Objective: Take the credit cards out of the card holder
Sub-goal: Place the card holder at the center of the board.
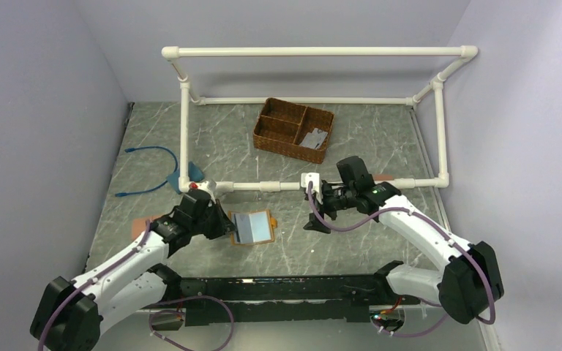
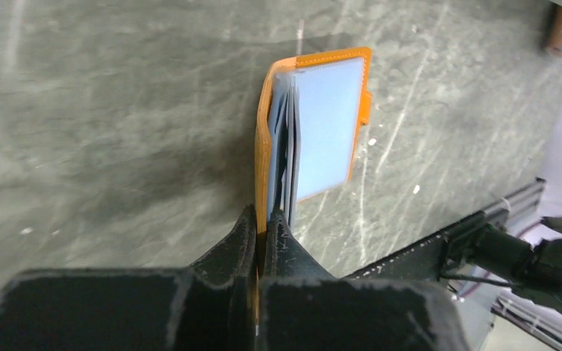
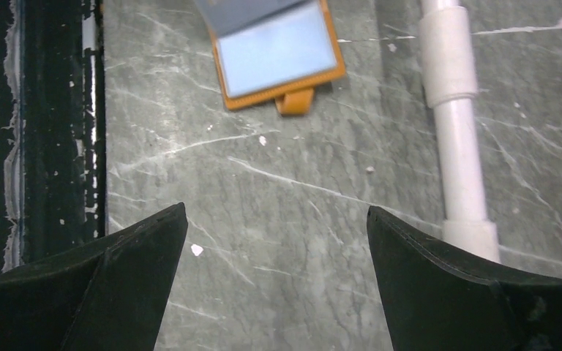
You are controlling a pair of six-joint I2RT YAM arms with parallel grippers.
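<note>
Grey marbled bench (image 1: 380, 241) under lavender walls carries the card holder (image 1: 252, 227), open between the arms, pale blue sleeves showing. Its orange cover edge is clamped in the left pincer (image 2: 265, 219), which pins it; the right pincer (image 3: 276, 212) hangs wide apart, near, to its right. Pale credit cards (image 1: 313, 137) lie in the right compartment of the wicker basket (image 1: 285, 151); whether more sit in the sleeves I cannot tell. Leather looks light and floppy; cards are likely thin, stiff, slick, best pinched by an exposed edge.
</note>
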